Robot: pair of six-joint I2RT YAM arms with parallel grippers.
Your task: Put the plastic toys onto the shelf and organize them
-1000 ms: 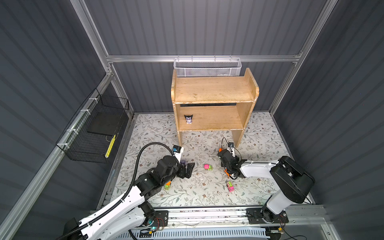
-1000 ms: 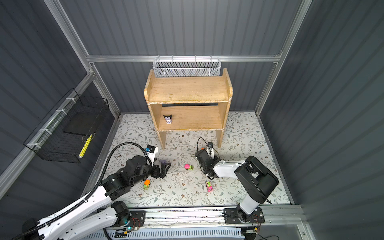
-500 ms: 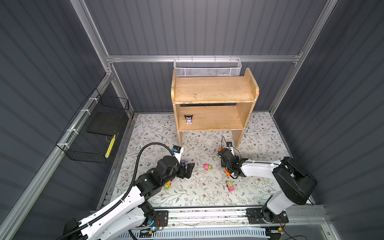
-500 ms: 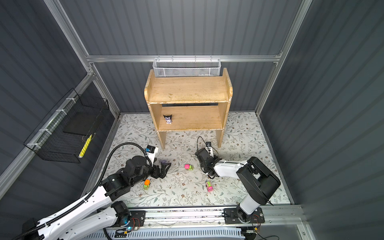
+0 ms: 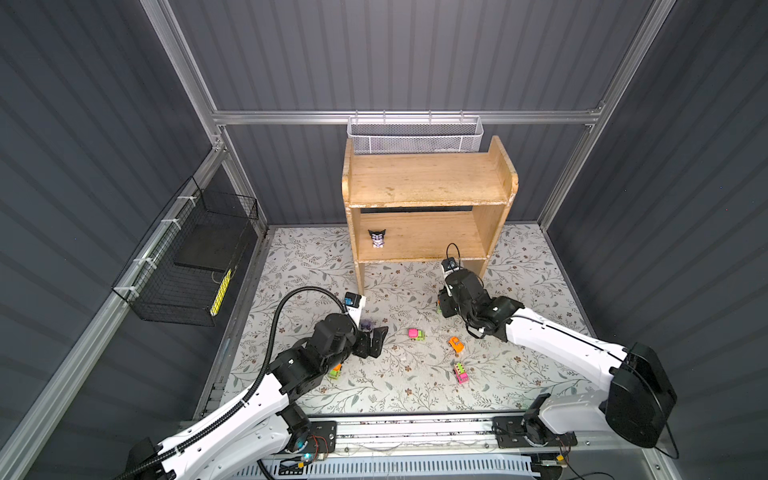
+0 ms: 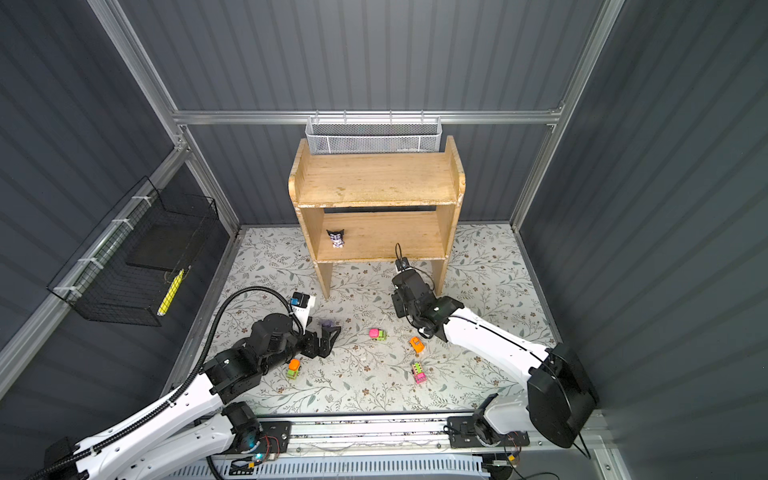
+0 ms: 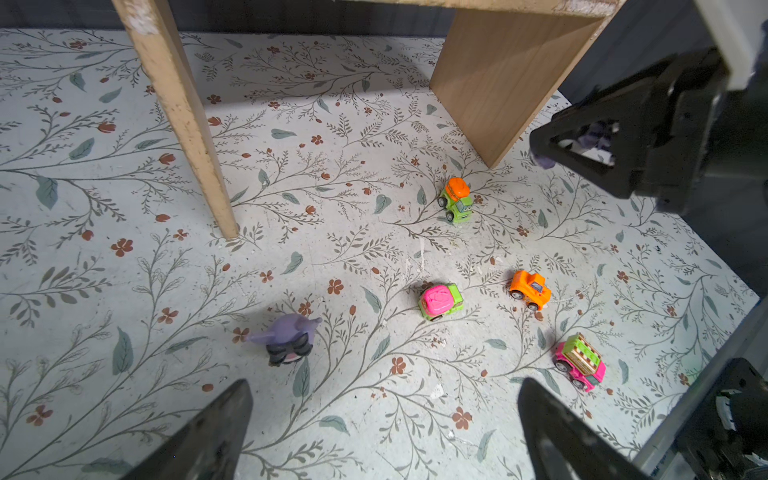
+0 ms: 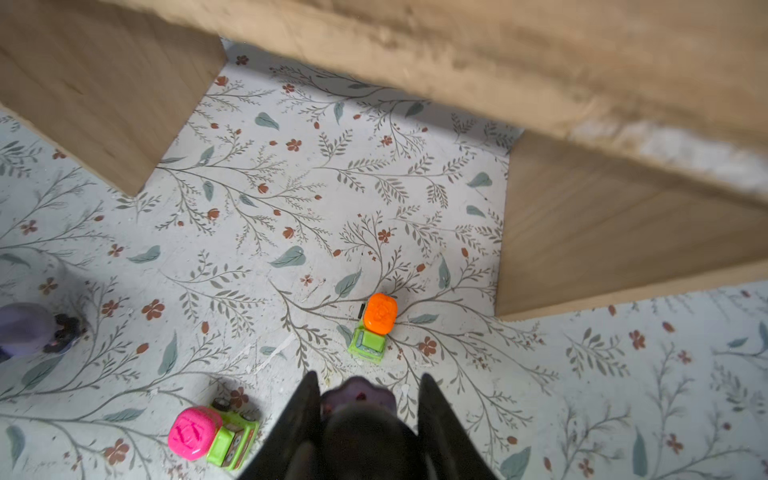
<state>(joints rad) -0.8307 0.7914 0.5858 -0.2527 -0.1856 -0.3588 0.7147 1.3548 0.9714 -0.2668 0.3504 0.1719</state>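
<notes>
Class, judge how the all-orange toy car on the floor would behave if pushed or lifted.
The all-orange car stands on its wheels, so a push along its length would probably roll it. It looks like hard moulded plastic: likely stiff and light. Its small glossy body might slip from a loose pinch.

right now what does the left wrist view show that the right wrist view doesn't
Only the left wrist view: the all-orange car, the pink striped car and the left pincer, open.
Only the right wrist view: an end-on look at the right pincer closed on both sides of the held figurine.
Both: the orange-topped green car, the pink-topped green car, the loose lilac figurine and the shelf legs.
</notes>
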